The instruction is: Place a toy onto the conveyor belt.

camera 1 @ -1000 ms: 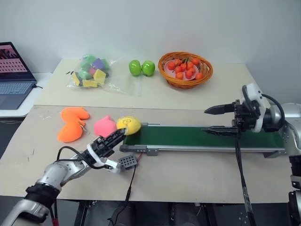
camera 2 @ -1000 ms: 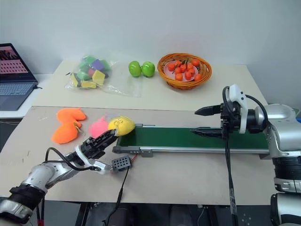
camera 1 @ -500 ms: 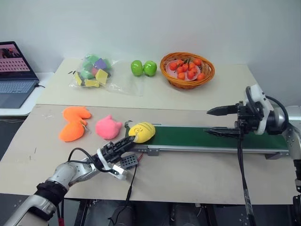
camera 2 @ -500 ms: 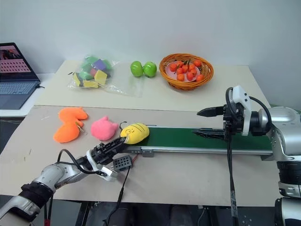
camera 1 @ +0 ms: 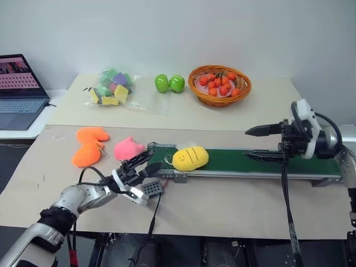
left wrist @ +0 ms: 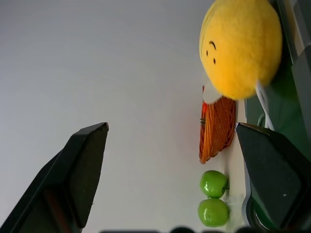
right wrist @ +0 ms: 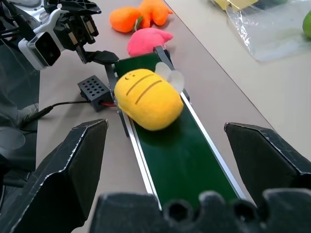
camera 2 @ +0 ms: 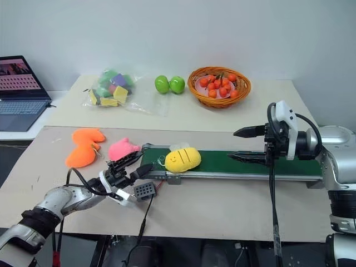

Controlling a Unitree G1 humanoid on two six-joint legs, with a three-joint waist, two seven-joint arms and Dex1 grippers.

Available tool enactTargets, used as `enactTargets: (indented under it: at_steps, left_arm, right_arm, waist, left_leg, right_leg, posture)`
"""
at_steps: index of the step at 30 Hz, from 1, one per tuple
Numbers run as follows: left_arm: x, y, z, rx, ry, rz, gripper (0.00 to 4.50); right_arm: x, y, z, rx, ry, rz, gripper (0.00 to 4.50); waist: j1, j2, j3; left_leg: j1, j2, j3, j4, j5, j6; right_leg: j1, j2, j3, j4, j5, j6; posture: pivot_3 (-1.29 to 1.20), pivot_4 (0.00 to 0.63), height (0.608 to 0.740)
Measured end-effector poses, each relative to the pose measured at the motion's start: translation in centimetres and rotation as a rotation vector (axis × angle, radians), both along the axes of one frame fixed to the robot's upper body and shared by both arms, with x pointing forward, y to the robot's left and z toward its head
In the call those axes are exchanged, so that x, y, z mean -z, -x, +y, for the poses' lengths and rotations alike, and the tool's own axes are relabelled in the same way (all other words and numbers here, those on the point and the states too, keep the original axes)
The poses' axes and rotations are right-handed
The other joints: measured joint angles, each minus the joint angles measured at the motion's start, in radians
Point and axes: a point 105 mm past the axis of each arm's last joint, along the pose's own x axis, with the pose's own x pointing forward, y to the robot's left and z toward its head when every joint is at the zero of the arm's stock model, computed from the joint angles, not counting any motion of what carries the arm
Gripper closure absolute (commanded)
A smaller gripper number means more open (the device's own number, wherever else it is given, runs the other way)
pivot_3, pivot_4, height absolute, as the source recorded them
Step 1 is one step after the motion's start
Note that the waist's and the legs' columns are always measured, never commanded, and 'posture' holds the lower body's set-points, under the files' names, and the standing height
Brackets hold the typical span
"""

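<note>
**Yellow toy now lies on the belt, left gripper has let it go**

Since a second ago the yellow toy (camera 1: pixel 190 158) has gone from the left gripper (camera 1: pixel 143 162), at the belt's left end, onto the conveyor belt (camera 1: pixel 261 163); the fingers that were closed on it now stand wide apart and empty, just left of the toy and not touching it.

I take the conveyor belt as the landmark. It is a long dark-green strip in a grey frame, lying across the near cardboard-covered table (camera 1: pixel 222 206). The toy rests on the belt's left part, lying on its side, with the smiling face to the left and dark stripes on top. In the right wrist view its whitish wings (right wrist: pixel 170 77) show at the far side.

Behind the belt, on the farther table, stand a wicker basket (camera 1: pixel 219 84) with small orange fruits, two green apples (camera 1: pixel 169 83) left of the basket, and more to the left a clear bag of coloured blocks (camera 1: pixel 111 88). A laptop (camera 1: pixel 19 92) is far to the left of the belt.

Over the belt's right part hangs the right gripper (camera 1: pixel 261 143), pointing to the left along the belt, its two fingers apart and holding nothing.

Just left of the belt's end lies a pink plush (camera 1: pixel 128 148), and further left an orange plush (camera 1: pixel 89 147). A small black box (camera 1: pixel 151 189) with a cable sits in front of the belt's left end, near the left gripper.
</note>
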Motion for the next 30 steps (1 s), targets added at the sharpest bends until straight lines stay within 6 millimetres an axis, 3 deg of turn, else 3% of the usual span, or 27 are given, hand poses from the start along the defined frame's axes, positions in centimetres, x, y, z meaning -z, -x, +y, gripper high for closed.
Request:
enactTargets:
  at_steps: [3, 6, 9, 12, 14, 20, 25, 30]
  left_arm:
    - [-0.4, -0.4, 1.6, -0.059, -0.025, 0.019, 0.01]
    - [0.0, -0.1, 3.3, -0.091, -0.033, 0.205, 0.01]
    - [1.1, -0.2, 5.1, -0.178, 0.035, 0.529, 0.01]
    - [3.0, -0.3, 7.0, -0.258, 0.224, 0.969, 0.01]
    - [2.5, -0.4, 7.3, -0.243, 0.339, 1.112, 0.01]
    - [-1.7, 0.1, 6.5, -0.005, 0.669, 1.593, 0.01]
    - [-4.5, 0.6, 5.8, 0.107, 0.673, 1.779, 0.01]
    - [-4.6, 0.8, 5.6, 0.077, 0.598, 1.793, 0.01]
  right_arm:
    - [0.0, 0.0, 0.0, -0.001, 0.001, -0.001, 0.00]
    - [-0.1, 0.0, -0.1, 0.000, 0.005, -0.001, 0.00]
    - [-0.2, 0.0, -0.2, 0.002, 0.013, -0.009, 0.00]
    - [-0.2, -0.2, -0.5, 0.013, 0.018, -0.011, 0.00]
    - [-0.2, -0.3, -0.5, 0.009, 0.020, -0.014, 0.00]
    - [-0.4, -0.9, -0.2, -0.003, 0.011, -0.040, 0.00]
    - [-0.2, -1.1, 0.2, -0.019, 0.014, -0.036, 0.00]
    - [-0.4, -1.2, 0.2, -0.022, 0.014, -0.041, 0.00]
  waist:
    - [-0.009, 0.000, 0.000]
    - [-0.011, 0.000, 0.000]
    - [-0.011, 0.001, 0.000]
    - [-0.013, 0.001, 0.000]
    - [-0.010, 0.000, 0.001]
    - [-0.013, 0.000, 0.001]
    - [-0.018, 0.000, 0.001]
    - [-0.019, 0.000, 0.001]
  left_leg:
    - [0.000, 0.000, 0.000, 0.000, 0.000, 0.000]
    - [-0.002, 0.001, 0.000, -0.001, 0.000, 0.000]
    - [-0.004, 0.001, 0.001, -0.002, 0.000, 0.000]
    - [-0.007, 0.001, 0.001, -0.002, -0.001, 0.002]
    - [-0.008, 0.001, 0.000, -0.002, -0.001, 0.002]
    - [-0.008, 0.000, 0.000, -0.002, -0.001, 0.003]
    - [-0.008, 0.000, -0.001, -0.002, -0.002, 0.003]
    - [-0.008, 0.000, -0.001, -0.002, -0.002, 0.004]
  right_leg:
    - [-0.001, 0.000, 0.000, 0.000, 0.000, 0.000]
    - [-0.002, 0.000, 0.000, -0.001, 0.000, 0.000]
    - [-0.003, 0.000, 0.000, 0.000, 0.000, -0.001]
    - [-0.005, 0.000, 0.000, -0.001, -0.002, 0.000]
    - [-0.005, 0.000, -0.001, -0.001, -0.002, 0.000]
    - [-0.005, 0.001, -0.001, -0.002, -0.002, 0.001]
    - [-0.005, 0.001, 0.000, -0.002, -0.003, 0.001]
    - [-0.005, 0.002, 0.000, -0.004, -0.003, 0.001]
  posture:
    - [0.00, 0.150, 0.738]
    - [0.00, 0.150, 0.738]
    - [0.00, 0.150, 0.738]
    - [0.00, 0.150, 0.738]
    - [0.00, 0.150, 0.738]
    - [0.00, 0.150, 0.738]
    - [0.00, 0.150, 0.738]
    - [0.00, 0.150, 0.738]
